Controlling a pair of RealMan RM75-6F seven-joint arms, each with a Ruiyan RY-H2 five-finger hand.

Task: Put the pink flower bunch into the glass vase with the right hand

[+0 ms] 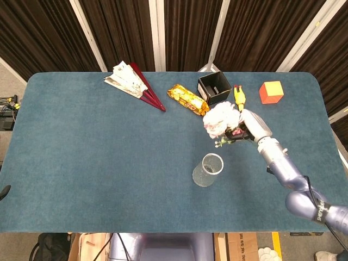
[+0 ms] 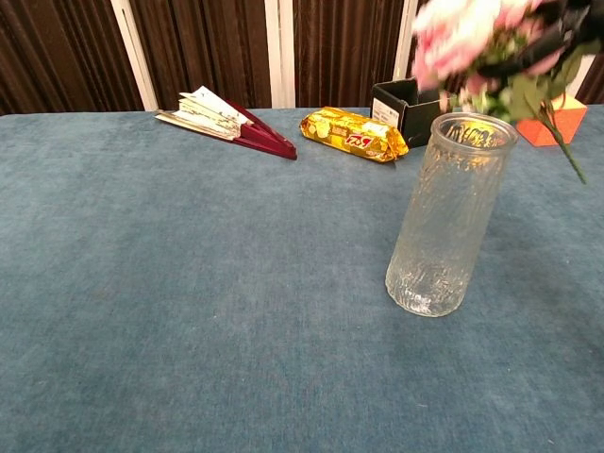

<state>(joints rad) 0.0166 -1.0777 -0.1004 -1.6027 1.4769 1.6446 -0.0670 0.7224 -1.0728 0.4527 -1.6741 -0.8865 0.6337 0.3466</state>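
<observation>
The glass vase stands upright on the blue table, seen close up as a textured glass vase in the chest view. My right hand holds the pink flower bunch in the air, above and beyond the vase. In the chest view the pink flower bunch is blurred at the top right, higher than the vase rim, with its green stem hanging down to the right. The right hand shows only partly at the frame's top edge. My left hand is not in view.
Along the far side of the table lie a folded fan, a yellow snack packet, a black open box, a yellow rubber chicken and an orange cube.
</observation>
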